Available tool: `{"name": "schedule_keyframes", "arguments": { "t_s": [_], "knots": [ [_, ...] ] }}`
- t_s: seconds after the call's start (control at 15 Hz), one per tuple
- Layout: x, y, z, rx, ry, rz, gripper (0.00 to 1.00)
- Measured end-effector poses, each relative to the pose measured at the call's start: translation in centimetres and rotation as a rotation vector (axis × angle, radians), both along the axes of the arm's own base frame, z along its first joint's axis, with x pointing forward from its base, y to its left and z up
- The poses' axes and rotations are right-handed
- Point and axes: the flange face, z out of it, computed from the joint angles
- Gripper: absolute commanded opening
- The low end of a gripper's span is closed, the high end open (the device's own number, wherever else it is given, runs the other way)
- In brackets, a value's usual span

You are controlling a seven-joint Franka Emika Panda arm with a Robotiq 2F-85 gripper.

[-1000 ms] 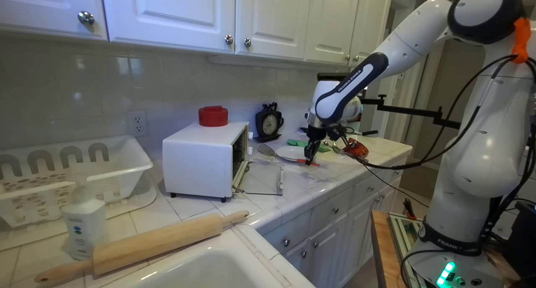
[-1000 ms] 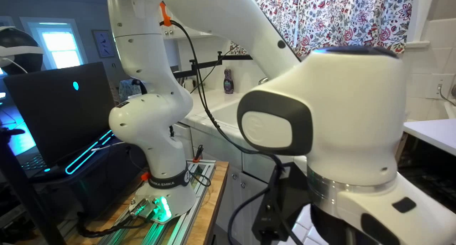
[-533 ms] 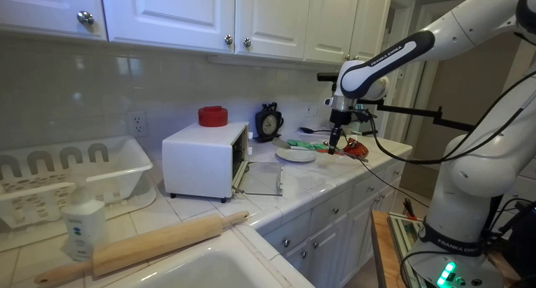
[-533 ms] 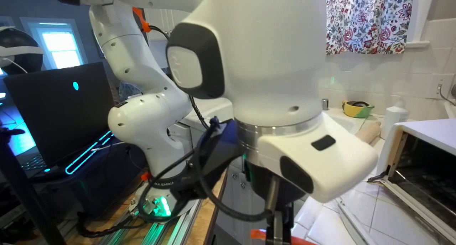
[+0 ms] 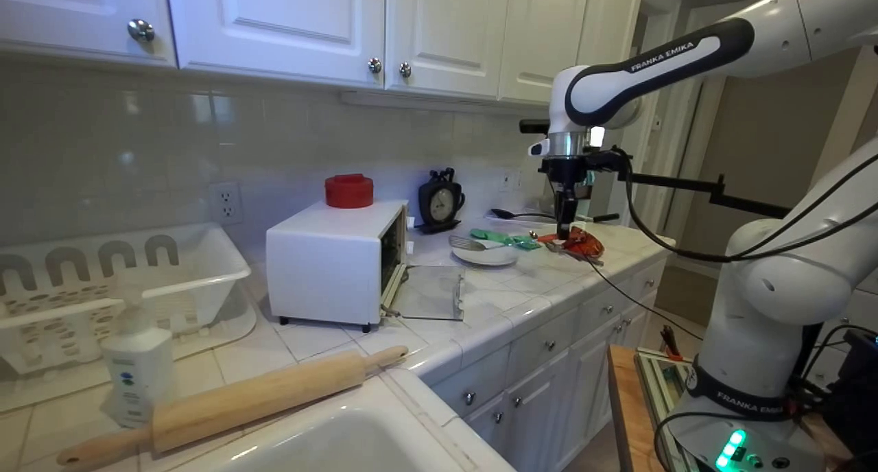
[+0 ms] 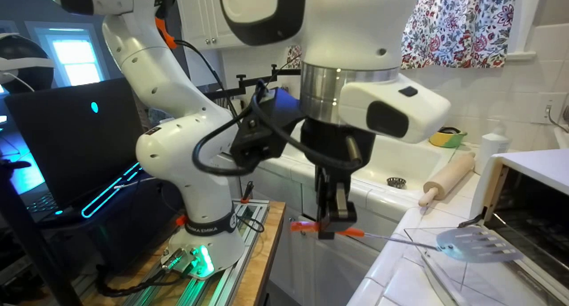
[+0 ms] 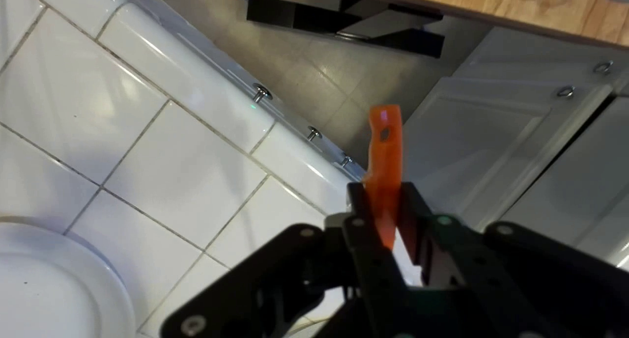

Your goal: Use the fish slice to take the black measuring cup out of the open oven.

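Observation:
My gripper [image 5: 564, 234] is shut on the orange handle of the fish slice [image 6: 478, 244]; the gripper also shows in an exterior view [image 6: 331, 230]. In the wrist view, the handle [image 7: 385, 151] sits between the fingers [image 7: 383, 205]. The slice is held roughly level above the counter, its slotted metal blade pointing toward the oven. The white oven [image 5: 326, 273] stands open with a dark inside, also seen in an exterior view [image 6: 538, 221]. Its glass door [image 5: 433, 295] is lowered in front. The black measuring cup does not show; most of the oven's inside is hidden or dark.
A white plate [image 5: 485, 256] lies near the oven, with a green item [image 5: 507, 239] and a red bag [image 5: 584, 243] beyond. A black upright dial [image 5: 439, 201] stands behind. A red container [image 5: 348, 191] sits on the oven. A rolling pin [image 5: 260, 396] lies by the sink.
My gripper has moved away from the oven with the fish slice and risen. The slice's blade now shows in both exterior views. The oven and the other things have not moved.

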Motion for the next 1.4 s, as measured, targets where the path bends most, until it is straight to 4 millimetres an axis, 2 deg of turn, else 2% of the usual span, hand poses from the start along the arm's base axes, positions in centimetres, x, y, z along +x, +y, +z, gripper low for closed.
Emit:
{"name": "schedule_keyframes", "arguments": {
  "t_s": [0.27, 0.53, 1.07, 1.4],
  "knots": [
    [2.3, 3.3, 1.8, -0.027, 0.047, 0.091, 0.05],
    [5.5, 4.1, 2.4, -0.021, 0.084, 0.081, 0.05],
    [13.3, 4.6, -1.1, 0.055, 0.154, 0.009, 0.05],
    [16.8, 3.3, -2.0, 0.147, 0.135, -0.129, 0.05]
  ]
}}
